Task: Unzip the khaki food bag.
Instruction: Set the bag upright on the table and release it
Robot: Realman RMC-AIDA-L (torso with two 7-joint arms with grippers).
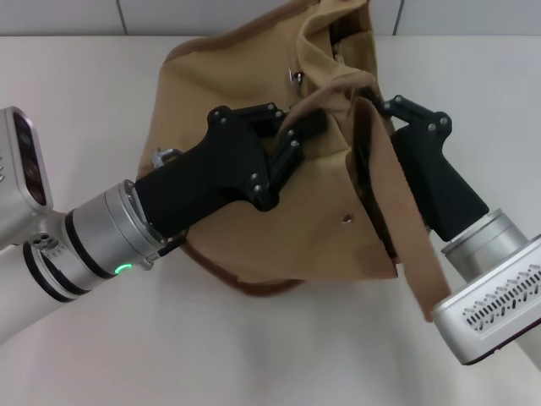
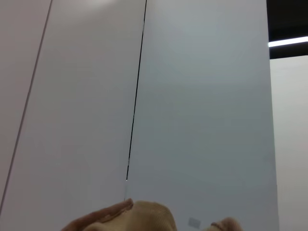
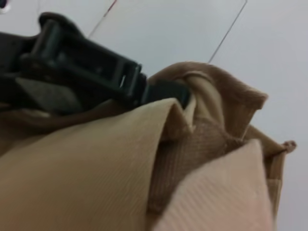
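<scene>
The khaki food bag (image 1: 220, 85) lies slumped on the white table, its top gaping open at the back. A small silver pull (image 1: 297, 77) shows near the opening. My left gripper (image 1: 314, 125) reaches in from the lower left and is shut on a fold of the bag's top fabric. The right wrist view shows that gripper (image 3: 168, 91) pinching the fold of the bag (image 3: 96, 163). My right gripper (image 1: 387, 110) comes from the lower right against the bag's right side, its tips hidden behind a hanging strap (image 1: 406, 228). The left wrist view shows mostly wall panels, with only a sliver of the bag (image 2: 144, 219) at the bottom.
The white table (image 1: 76, 93) runs around the bag, with a grey panelled wall (image 1: 254, 13) behind it. A metal ring (image 1: 161, 156) sticks out at the bag's left side. A snap stud (image 1: 345, 217) sits on the bag's front.
</scene>
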